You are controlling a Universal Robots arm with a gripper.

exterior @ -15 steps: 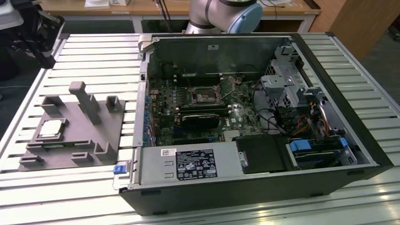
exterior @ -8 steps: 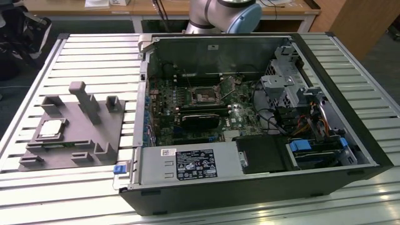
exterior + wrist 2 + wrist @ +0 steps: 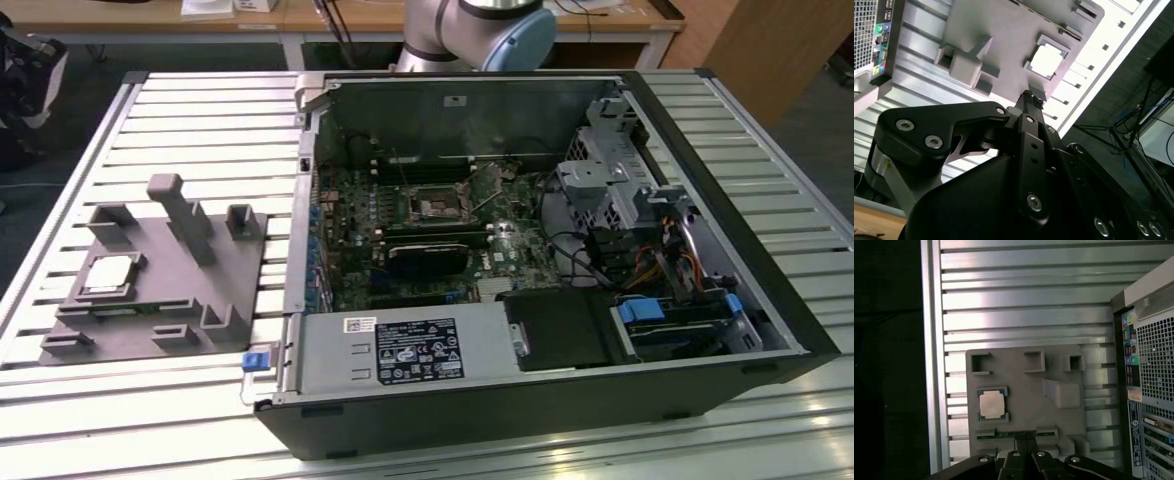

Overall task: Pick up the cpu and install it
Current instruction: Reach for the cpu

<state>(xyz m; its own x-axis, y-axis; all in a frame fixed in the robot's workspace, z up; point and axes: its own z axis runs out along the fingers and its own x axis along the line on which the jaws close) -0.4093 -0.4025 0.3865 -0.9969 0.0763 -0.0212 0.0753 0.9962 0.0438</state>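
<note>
black links and bolt heads of my pincer (image 3: 1029, 96) sit closest to the lens in the second wrist view. its tips are pressed together and pinching nothing. just past them lies the cpu (image 3: 1046, 61), pale silver face up, flat in a square pocket of the grey fixture (image 3: 1004, 35). corner lips hold the chip square, i judge so it can be found in one known place and lifted straight out. it is not yet picked up. in the first wrist view my tips hang over the fixture's edge, near the chip but apart from it.

in the exterior view the chip is at the lower left of the frame. the fixture rests on the slatted metal table (image 3: 200, 110), just beside the open computer case (image 3: 534, 420). the black-framed socket (image 3: 438, 207) waits bare at the frame's centre, well apart from the chip. my arm's base (image 3: 481, 30) stands at the upper centre, behind the case. i judge my wrist is held high, aimed down at the fixture.
</note>
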